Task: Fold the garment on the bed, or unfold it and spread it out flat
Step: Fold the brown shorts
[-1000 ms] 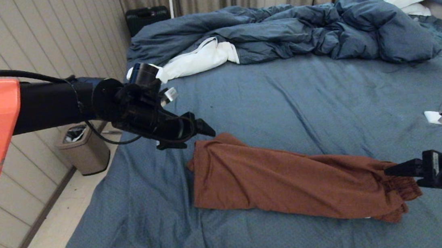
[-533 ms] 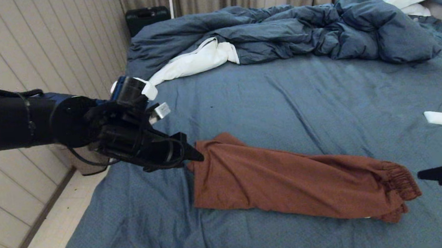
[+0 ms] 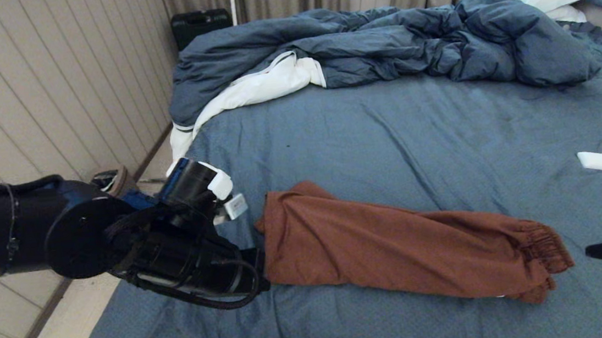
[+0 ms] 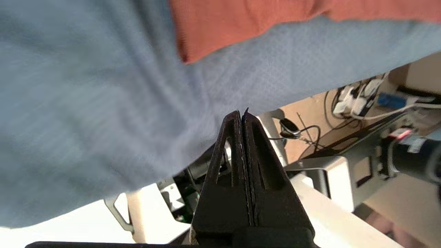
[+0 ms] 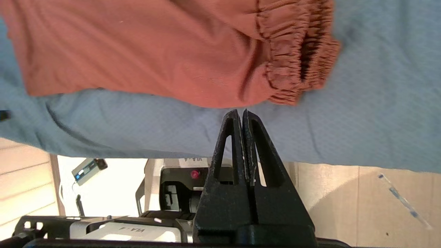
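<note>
Lying folded in a long strip near the bed's (image 3: 442, 139) front edge, garment (image 3: 397, 248) is landmark | L gripper (image 4: 242, 115) fingers pressed together, empty, at garment's hem end, just beside it | R gripper (image 5: 241, 113) pressed together, empty, near waistband end, apart from it | duvet (image 3: 377, 45) bunched well beyond garment

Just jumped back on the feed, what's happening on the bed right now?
The shorts lie folded in a long strip on the bed, held by neither arm. The left gripper is shut and empty, low beside the hem end of the shorts. The right gripper, also shut and empty, sits off the waistband end near the bed's edge. The duvet is bunched at the far side.
</note>
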`<state>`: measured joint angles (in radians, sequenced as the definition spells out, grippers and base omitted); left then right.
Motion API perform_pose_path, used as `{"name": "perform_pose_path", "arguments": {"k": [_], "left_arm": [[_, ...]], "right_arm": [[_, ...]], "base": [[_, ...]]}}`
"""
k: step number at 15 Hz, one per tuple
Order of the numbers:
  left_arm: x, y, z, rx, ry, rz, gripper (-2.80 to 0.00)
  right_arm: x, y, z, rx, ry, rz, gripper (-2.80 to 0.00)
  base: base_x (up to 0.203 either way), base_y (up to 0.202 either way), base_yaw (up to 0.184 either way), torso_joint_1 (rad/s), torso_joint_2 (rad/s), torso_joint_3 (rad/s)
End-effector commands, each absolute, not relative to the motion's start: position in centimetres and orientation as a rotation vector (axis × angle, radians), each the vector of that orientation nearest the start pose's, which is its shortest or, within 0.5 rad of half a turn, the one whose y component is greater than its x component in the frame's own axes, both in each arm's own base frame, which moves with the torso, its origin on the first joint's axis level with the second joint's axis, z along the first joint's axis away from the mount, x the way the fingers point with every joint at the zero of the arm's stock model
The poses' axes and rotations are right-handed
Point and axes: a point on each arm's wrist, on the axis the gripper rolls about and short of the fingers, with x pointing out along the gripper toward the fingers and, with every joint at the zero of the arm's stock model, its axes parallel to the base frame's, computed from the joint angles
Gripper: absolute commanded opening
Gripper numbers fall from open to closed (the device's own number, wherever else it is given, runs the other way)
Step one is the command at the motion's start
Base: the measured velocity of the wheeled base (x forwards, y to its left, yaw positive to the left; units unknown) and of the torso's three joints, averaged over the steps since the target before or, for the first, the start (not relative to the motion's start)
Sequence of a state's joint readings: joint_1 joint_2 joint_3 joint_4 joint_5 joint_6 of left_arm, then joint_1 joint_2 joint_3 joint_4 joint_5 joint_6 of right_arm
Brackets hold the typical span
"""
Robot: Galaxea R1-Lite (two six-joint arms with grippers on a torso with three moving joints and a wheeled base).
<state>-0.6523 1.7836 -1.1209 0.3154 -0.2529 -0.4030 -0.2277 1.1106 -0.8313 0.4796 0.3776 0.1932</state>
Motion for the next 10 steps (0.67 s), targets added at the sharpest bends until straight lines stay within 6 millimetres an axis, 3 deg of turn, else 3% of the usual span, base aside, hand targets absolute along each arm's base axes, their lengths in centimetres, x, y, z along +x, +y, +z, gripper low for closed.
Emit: {"name": "perform_pose_path", "arguments": {"k": [1,2,10], "left_arm": [[23.8,-19.9,14.5,-0.131,1.144,-0.632,-2.80],[24.2,-20.2,14.1,-0.132,1.121,-0.633,0.00],[26.9,-20.3,12.7,-0.149,1.075,-0.571,0.00]], "right_arm": [[12.8,-2.1,22.1,0.416,0.752,0.073,-2.80],[12.9,-2.2,22.1,0.418,0.757,0.071,-2.80],[13.3,-2.2,21.5,0.412,0.768,0.077,-2.80]], "base": [[0.000,0.000,0.000,0.000,0.00,0.000],[0.000,0.000,0.000,0.000,0.00,0.000],[0.000,0.000,0.000,0.000,0.00,0.000]]}}
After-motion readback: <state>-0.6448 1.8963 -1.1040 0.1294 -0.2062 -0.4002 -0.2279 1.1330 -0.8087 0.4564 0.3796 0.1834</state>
